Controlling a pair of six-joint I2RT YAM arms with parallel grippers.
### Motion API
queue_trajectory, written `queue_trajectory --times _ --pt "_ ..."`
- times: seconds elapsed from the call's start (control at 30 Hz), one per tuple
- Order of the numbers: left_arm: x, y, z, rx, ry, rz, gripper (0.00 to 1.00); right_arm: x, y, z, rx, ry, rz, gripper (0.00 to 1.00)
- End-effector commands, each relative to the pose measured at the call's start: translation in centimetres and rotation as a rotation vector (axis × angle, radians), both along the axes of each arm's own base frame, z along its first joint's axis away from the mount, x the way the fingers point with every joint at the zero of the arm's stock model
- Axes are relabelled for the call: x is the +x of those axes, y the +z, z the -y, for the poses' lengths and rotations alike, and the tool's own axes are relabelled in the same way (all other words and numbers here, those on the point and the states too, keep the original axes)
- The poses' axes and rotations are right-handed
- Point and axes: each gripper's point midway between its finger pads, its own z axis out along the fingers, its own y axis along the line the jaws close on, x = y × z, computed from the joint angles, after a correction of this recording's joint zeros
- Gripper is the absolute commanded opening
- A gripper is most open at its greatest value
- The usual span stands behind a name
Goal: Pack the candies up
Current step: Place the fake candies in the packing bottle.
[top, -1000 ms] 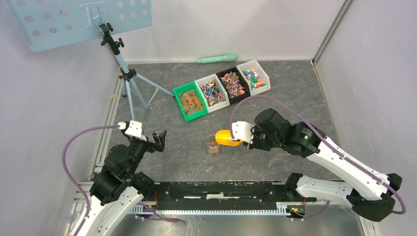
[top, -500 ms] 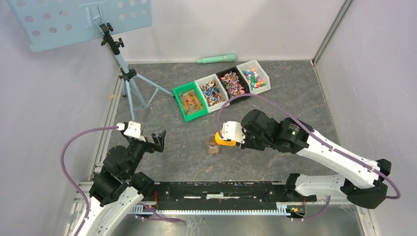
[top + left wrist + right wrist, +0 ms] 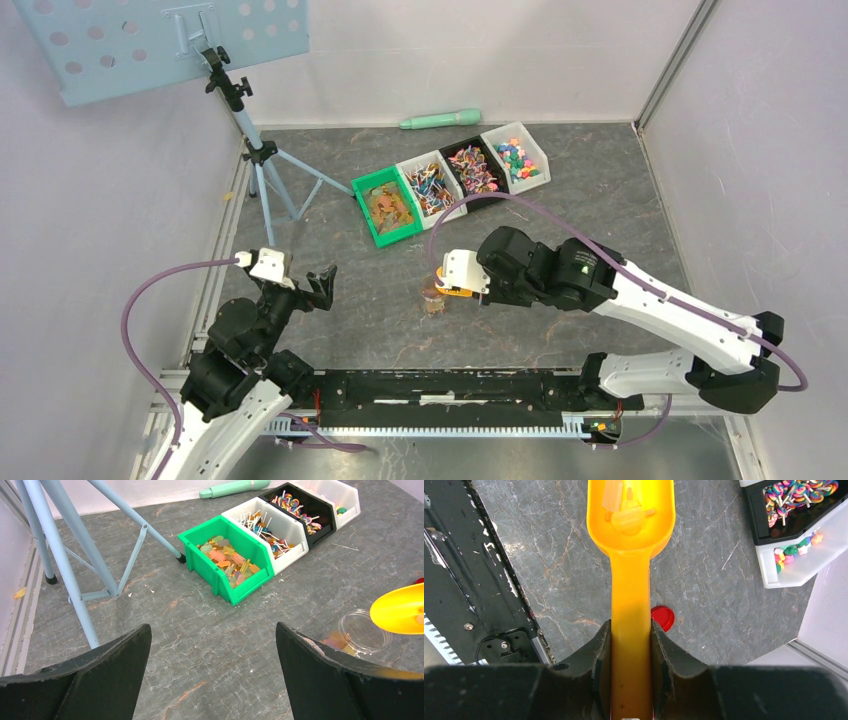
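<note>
My right gripper (image 3: pixel 631 630) is shut on the handle of a yellow scoop (image 3: pixel 630 525), whose bowl holds a few pale orange candies (image 3: pixel 624 512). In the top view the scoop (image 3: pixel 452 290) hangs at the right rim of a small clear jar (image 3: pixel 433 298). The left wrist view shows the jar (image 3: pixel 364 630) with some candies (image 3: pixel 332 641) at its bottom. Several bins at the back hold more candies (image 3: pixel 227 560). My left gripper (image 3: pixel 212 630) is open and holds nothing, left of the jar.
A green bin (image 3: pixel 388 208), a white bin (image 3: pixel 432 188), a black bin (image 3: pixel 472 170) and another white bin (image 3: pixel 515 157) stand in a row. A red lid (image 3: pixel 663 617) lies on the table. A tripod (image 3: pixel 262 160) stands back left, a green cylinder (image 3: pixel 440 119) by the wall.
My right arm has moved slightly left, keeping the scoop at the jar's rim. The left arm has not moved.
</note>
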Motion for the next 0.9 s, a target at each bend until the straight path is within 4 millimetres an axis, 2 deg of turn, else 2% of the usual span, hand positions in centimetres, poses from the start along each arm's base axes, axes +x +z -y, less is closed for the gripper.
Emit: queue_trajectory --times 0.0,0.37,0.87 --pt "0.1 1.0 -0.1 0.015 -0.004 0.05 1.0 0.1 0.8 -0.3 -0.008 0.002 0.021 0.0" --pt "0.0 1.1 0.6 0.009 -0.04 0.051 1.0 -0.1 0.6 -0.1 -0.081 0.018 0.055 0.0" --pt "-0.1 1.2 0.5 0.003 -0.039 0.057 1.0 0.4 2.4 -0.8 -0.049 0.001 0.103 0.0"
